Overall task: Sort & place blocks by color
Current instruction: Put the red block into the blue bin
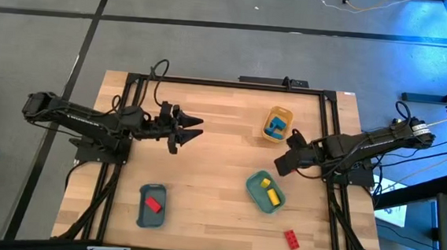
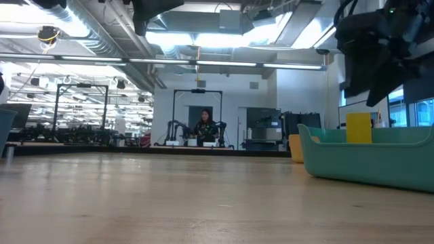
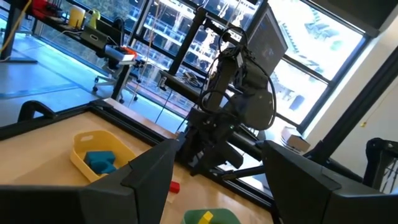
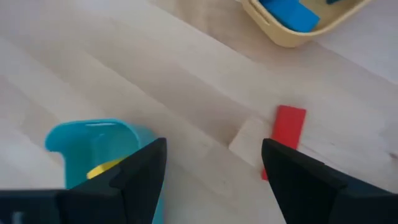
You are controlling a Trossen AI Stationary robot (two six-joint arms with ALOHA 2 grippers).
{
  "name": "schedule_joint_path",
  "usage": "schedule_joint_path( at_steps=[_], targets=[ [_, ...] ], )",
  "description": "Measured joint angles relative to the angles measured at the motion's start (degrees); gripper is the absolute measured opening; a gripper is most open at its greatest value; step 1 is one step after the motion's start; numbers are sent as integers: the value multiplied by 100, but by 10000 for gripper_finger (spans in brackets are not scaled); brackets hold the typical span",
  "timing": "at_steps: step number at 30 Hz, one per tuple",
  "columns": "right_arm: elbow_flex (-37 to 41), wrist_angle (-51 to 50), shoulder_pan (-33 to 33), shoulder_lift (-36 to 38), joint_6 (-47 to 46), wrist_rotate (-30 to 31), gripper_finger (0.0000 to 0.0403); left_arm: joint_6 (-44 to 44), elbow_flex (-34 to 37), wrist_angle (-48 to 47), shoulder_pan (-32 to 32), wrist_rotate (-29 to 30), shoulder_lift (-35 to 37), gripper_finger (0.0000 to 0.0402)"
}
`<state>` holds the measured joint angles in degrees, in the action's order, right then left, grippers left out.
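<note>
Loose red block [image 1: 291,239] lies on counter [image 1: 214,148] past teal tray [image 1: 265,192], long axis diagonal. Right jaws [image 1: 283,159] spread, empty, other side of tray, nearer. Left jaws [image 1: 189,131] spread, far off.

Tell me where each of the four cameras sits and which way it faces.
High view: above the table, looking straight down; shows both arms, left gripper and right gripper.
Low view: at tabletop height, looking level into the room; a dark arm hangs at upper right above the teal tray.
Left wrist view: on the left arm, facing across the table toward the right arm; own fingers frame it.
Right wrist view: on the right arm, looking down at a loose red block.
Shared: both wrist views show the yellow tray holding blue blocks.
</note>
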<state>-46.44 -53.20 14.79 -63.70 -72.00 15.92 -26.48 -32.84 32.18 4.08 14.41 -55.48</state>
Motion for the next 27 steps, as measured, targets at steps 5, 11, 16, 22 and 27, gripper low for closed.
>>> schedule_joint_path(
  at_steps=[5,11,16,22,27],
  targets=[
    [0,-301,-7,-2,-301,5,264,0,0,-1,0,50,0,234],
    [129,-485,-39,-2,-808,-89,264,0,0,0,-82,57,0,234],
    [857,28,-215,-22,-915,-493,264,-4,0,2,-145,54,0,234],
    [1559,821,-523,-24,-908,-641,264,-11,0,33,-160,52,0,234],
    [1922,1015,-680,-22,-879,-658,264,-11,0,54,-160,55,0,234]
  ],
)
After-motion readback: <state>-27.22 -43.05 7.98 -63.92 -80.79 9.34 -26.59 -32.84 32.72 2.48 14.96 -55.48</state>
